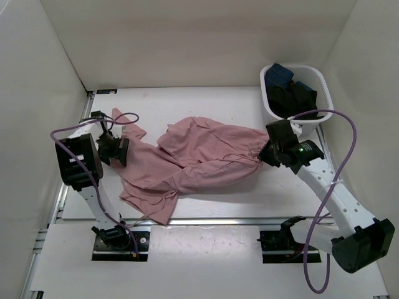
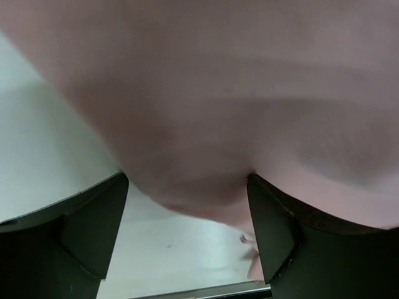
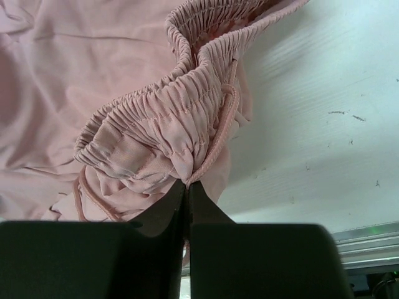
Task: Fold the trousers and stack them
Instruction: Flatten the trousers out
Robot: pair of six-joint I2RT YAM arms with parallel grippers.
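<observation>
- One pair of dusty-pink trousers (image 1: 199,156) lies crumpled across the middle of the white desk (image 1: 206,103). The gathered waist is at 3 o'clock. The legs spread toward 9 o'clock, with one end near 10 o'clock and the other near 7 o'clock by the front edge.
- One white basket (image 1: 319,78) stands at 2 o'clock, well apart from the legs and near the waist. It holds dark blue and black garments (image 1: 287,87); their number cannot be told.
- There are two arms, each trailing one looping purple cable.
- The left arm is folded sharply at the elbow above its base. The left gripper (image 1: 115,149) points almost straight down at the leg fabric. In the wrist view the left gripper (image 2: 187,180) has its jaws wide apart, with blurred pink cloth looming just above them.
- The right arm stretches diagonally from 5 o'clock up to the waist end. The right gripper (image 1: 265,152) sits at the waistband. In the wrist view the right gripper (image 3: 187,187) has its jaws pressed together, pinching the ruched waistband beside the drawstring (image 3: 227,118).
</observation>
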